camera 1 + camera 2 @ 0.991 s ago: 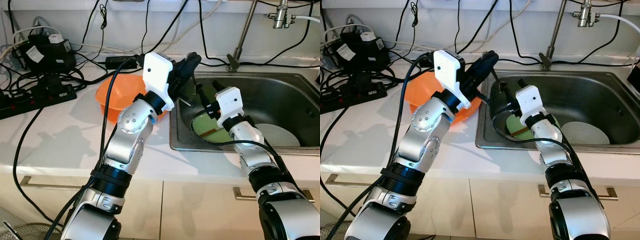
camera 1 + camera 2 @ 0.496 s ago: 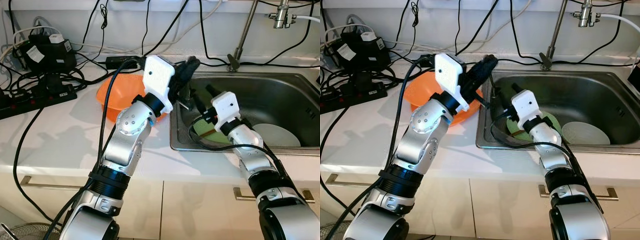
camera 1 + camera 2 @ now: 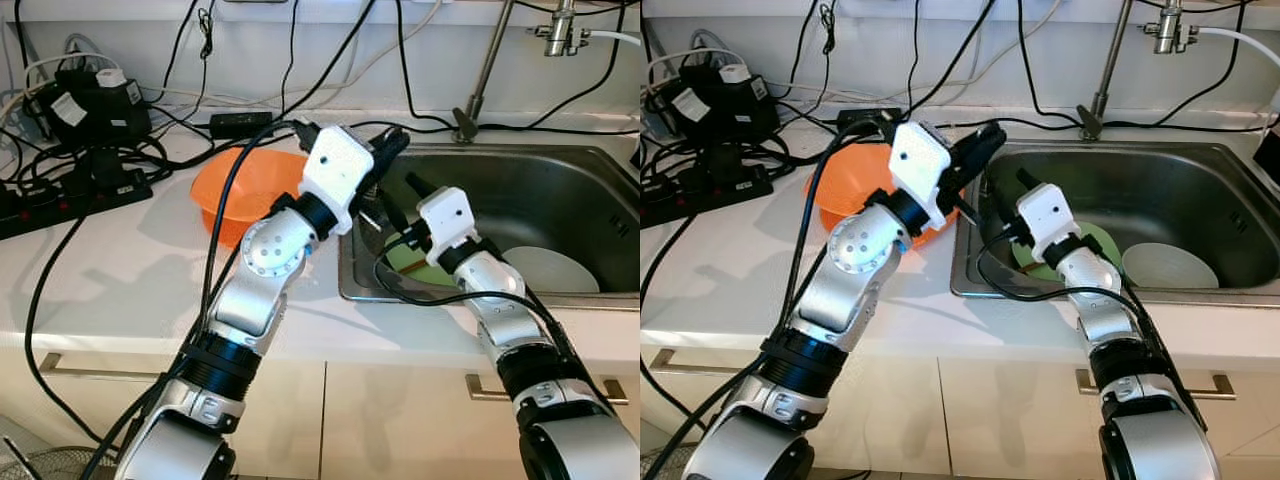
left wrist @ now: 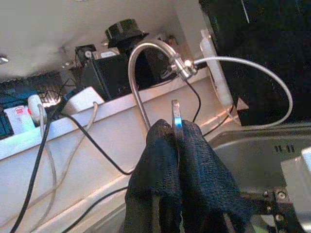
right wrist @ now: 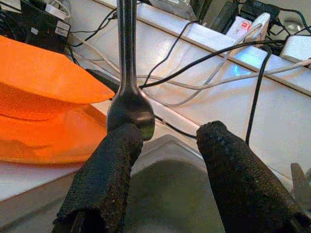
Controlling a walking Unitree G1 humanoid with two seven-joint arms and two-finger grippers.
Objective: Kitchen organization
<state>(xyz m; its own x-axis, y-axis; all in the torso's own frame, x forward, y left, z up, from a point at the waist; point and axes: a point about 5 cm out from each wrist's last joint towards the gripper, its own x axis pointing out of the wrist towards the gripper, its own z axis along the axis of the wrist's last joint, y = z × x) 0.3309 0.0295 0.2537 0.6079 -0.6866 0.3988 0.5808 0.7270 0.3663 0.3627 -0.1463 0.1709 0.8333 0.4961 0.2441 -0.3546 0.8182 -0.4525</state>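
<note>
My left gripper (image 3: 388, 148) hovers over the left rim of the steel sink (image 3: 570, 165), shut on the thin handle of a metal spoon (image 4: 175, 112). The spoon hangs down from it. Its bowl (image 5: 130, 108) rests against one fingertip (image 5: 121, 138) of my right gripper (image 5: 167, 133), which is open just below and points about level at the back wall. An orange bowl (image 3: 240, 190) sits on the white counter beside the sink, behind the left arm. A green plate (image 3: 408, 262) and a white plate (image 3: 555, 270) lie in the sink.
A tall faucet (image 3: 487, 65) rises behind the sink. Power strips, adapters and many black cables (image 3: 85, 140) crowd the counter's back left. The front of the counter (image 3: 110, 290) is bare white. Cabinet fronts with handles are below.
My left gripper has turned a little over the sink's left rim, with the spoon. My right gripper has moved slightly left until a fingertip meets the spoon's bowl.
</note>
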